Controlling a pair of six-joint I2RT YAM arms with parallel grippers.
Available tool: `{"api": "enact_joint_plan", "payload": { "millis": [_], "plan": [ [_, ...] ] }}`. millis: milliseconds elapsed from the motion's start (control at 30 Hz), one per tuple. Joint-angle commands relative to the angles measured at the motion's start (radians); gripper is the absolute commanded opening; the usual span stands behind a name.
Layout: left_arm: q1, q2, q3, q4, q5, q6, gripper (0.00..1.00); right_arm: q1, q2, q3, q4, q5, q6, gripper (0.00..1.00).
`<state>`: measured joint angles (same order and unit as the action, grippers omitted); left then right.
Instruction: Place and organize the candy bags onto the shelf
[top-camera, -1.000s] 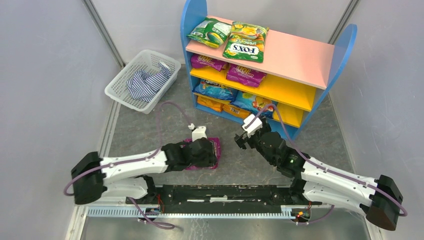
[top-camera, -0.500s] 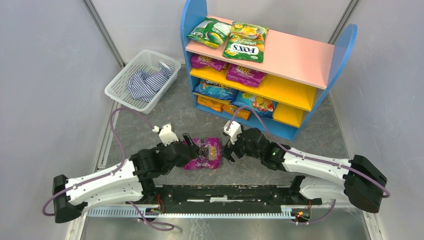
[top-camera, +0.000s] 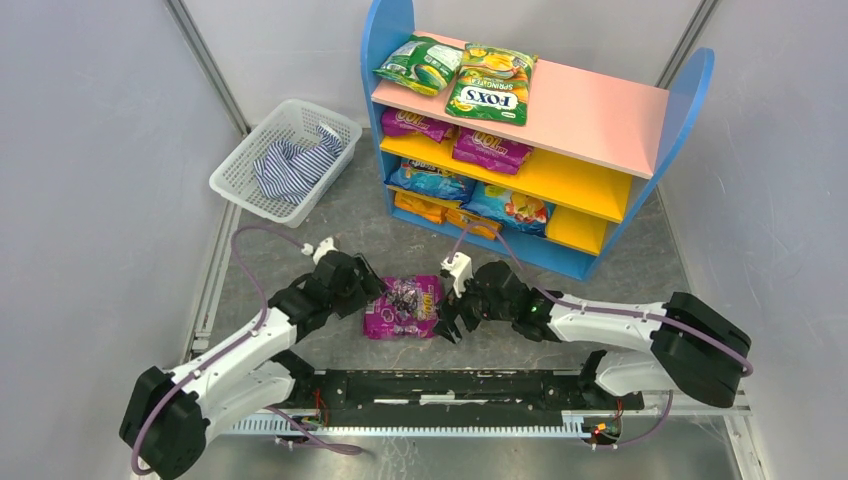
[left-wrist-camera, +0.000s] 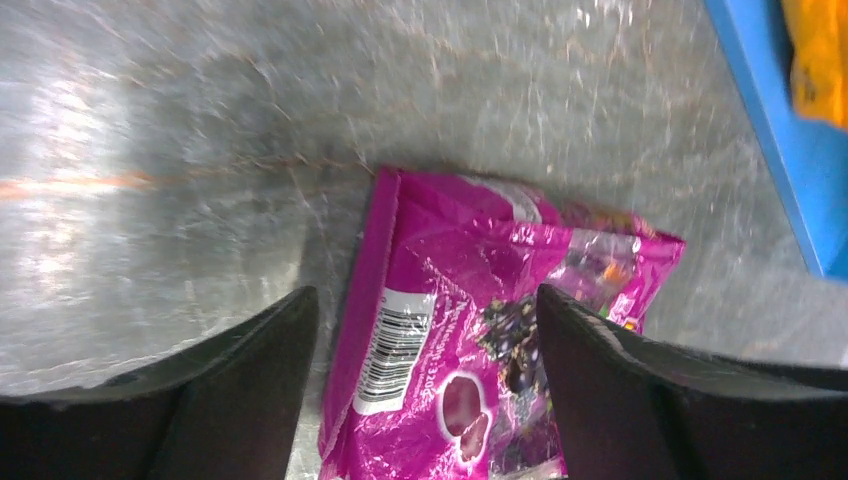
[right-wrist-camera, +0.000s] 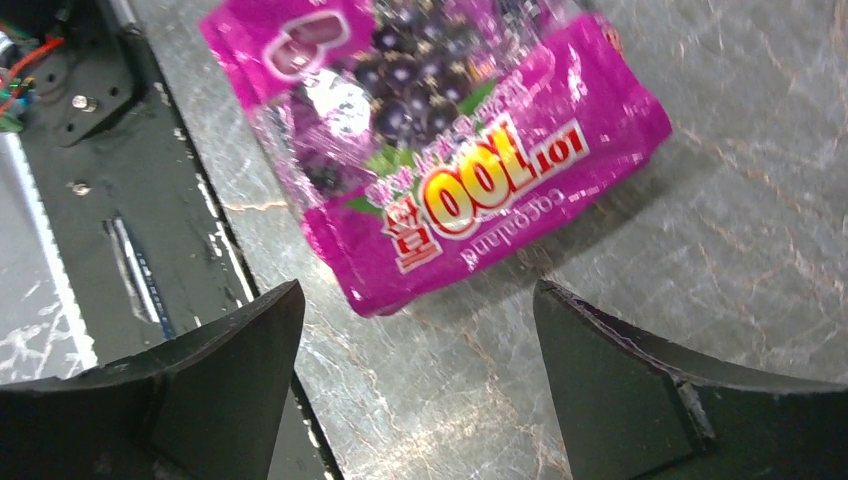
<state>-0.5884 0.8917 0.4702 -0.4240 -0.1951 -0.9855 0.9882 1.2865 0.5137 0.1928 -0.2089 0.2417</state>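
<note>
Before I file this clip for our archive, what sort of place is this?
Likely a robot training cell staged like a small shop: blank grey partition walls, a marble-patterned table, and a small shelf stocked with candy bags.

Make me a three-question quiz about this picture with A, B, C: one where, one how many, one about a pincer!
1. How many candy bags lie on the pink top board of the shelf? A one, B two, C five.
2. Where is the striped cloth? A in the white basket, B on the shelf, C in a pincer.
3. The right pincer is: A shut on a bag, B shut on the cloth, C open.
Answers: B, just two lie there; A, it is bunched inside the basket; C, its fingers stand wide apart, the purple bag lying free.
</note>
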Motion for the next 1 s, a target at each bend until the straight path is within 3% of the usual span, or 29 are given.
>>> {"api": "enact_joint_plan", "payload": {
  "millis": [0, 100, 200, 367, 500, 733, 833, 967],
  "plan": [
    [0.003, -0.003, -0.096, 0.193, 0.233, 0.004, 0.77, -0.017, 0.011, -0.029, 0.077, 0.122, 0.058, 0.86],
    [-0.031, -0.063, -0.165, 0.265, 0.262, -0.092, 0.68, -0.073, 0.036, -0.01, 0.064, 0.187, 0.052, 0.79],
    [-0.149, -0.088, -0.203, 0.356, 0.215, -0.188, 0.67, -0.117, 0.078, 0.025, 0.043, 0.272, 0.01, 0.77],
    [-0.409, 0.085, -0.09, 0.399, 0.072, -0.228, 0.68, -0.12, 0.119, 0.143, -0.109, 0.427, -0.113, 0.79],
    [-0.448, 0.117, 0.032, 0.223, 0.004, -0.161, 0.76, -0.12, 0.004, 0.128, -0.19, 0.487, -0.185, 0.86],
    [-0.445, -0.152, 0.112, -0.096, -0.201, -0.131, 0.99, -0.102, -0.224, 0.049, -0.247, 0.299, -0.36, 0.98],
    [-0.443, -0.224, 0.2, -0.244, -0.302, -0.106, 1.0, -0.042, -0.245, 0.064, -0.23, 0.258, -0.395, 0.98],
    [-0.429, -0.218, 0.355, -0.444, -0.476, -0.064, 1.0, 0.109, -0.146, 0.148, -0.232, 0.323, -0.431, 0.98]
  ]
}}
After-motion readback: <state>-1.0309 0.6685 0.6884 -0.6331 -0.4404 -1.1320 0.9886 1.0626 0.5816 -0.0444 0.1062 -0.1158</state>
